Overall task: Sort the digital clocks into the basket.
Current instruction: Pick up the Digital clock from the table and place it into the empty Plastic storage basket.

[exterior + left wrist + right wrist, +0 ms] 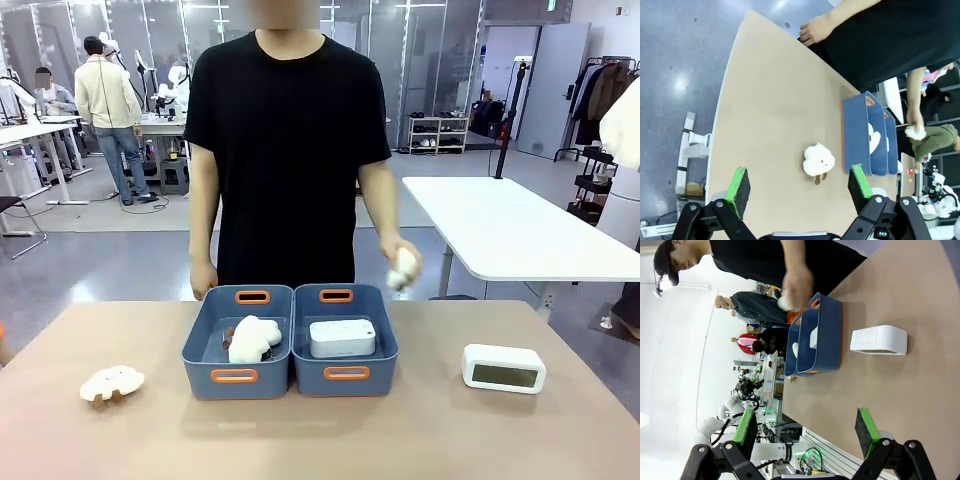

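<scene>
While both grippers hang above the near side of the table (320, 440), one clock is not yet sorted. The left gripper (797, 187) has its fingers wide apart and holds nothing. The right gripper (807, 432) is just the same.

The loose clock (504, 368) stands upright near the right edge of the table, well apart from the bins. I think the job is about half done, and this clock is the one to fetch. It sits on the right arm's side, so that arm looks best for it. The gripper would need to come down over the clock's short sides and squeeze it.

A plush toy (112, 383) lies near the left edge, out of the way.

Two bins sit side by side in the middle of the table. The basket (320, 378) on the right holds the sorted clock (342, 338), which takes up much of the floor, so room is tight. The other bin (200, 375) holds a second plush (252, 338).

Past the basket's far rim, the person's hand (403, 268) holds a small white toy. It could get in the way.
</scene>
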You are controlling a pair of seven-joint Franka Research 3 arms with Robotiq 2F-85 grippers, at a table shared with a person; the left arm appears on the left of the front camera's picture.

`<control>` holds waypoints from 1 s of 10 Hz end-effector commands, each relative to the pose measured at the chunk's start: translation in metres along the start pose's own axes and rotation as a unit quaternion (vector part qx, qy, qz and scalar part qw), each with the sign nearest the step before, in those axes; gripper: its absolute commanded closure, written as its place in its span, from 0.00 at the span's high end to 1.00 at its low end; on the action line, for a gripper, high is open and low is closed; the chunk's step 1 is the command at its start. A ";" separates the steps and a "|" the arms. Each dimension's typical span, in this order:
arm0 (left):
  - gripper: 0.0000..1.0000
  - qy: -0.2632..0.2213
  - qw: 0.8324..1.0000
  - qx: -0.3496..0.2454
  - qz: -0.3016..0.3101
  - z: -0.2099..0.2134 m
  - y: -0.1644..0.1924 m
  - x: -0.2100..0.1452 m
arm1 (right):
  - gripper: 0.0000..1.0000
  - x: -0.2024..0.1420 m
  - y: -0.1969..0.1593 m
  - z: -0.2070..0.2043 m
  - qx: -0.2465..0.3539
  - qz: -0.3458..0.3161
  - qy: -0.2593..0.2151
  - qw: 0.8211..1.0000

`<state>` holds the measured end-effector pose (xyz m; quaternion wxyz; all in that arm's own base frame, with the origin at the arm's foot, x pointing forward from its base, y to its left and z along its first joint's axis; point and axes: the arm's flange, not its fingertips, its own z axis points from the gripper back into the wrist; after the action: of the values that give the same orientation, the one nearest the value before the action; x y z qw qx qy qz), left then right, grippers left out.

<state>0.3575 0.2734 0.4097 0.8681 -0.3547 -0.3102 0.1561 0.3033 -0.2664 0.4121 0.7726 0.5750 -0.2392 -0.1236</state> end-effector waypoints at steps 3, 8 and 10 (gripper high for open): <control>1.00 -0.001 1.000 -0.004 -0.013 0.007 -0.012 0.002 | 1.00 0.001 0.001 0.000 0.005 0.006 -0.002 1.000; 1.00 -0.001 1.000 -0.004 -0.013 0.007 -0.012 0.002 | 1.00 0.001 0.001 0.000 0.005 0.006 -0.002 1.000; 1.00 -0.001 1.000 -0.004 -0.013 0.007 -0.012 0.002 | 1.00 0.006 0.032 -0.007 -0.084 0.163 0.061 0.981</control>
<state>0.3571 0.2703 0.4224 0.8682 -0.3493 -0.3201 0.1474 0.3057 -0.2640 0.4202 0.7987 0.5447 -0.2443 -0.0753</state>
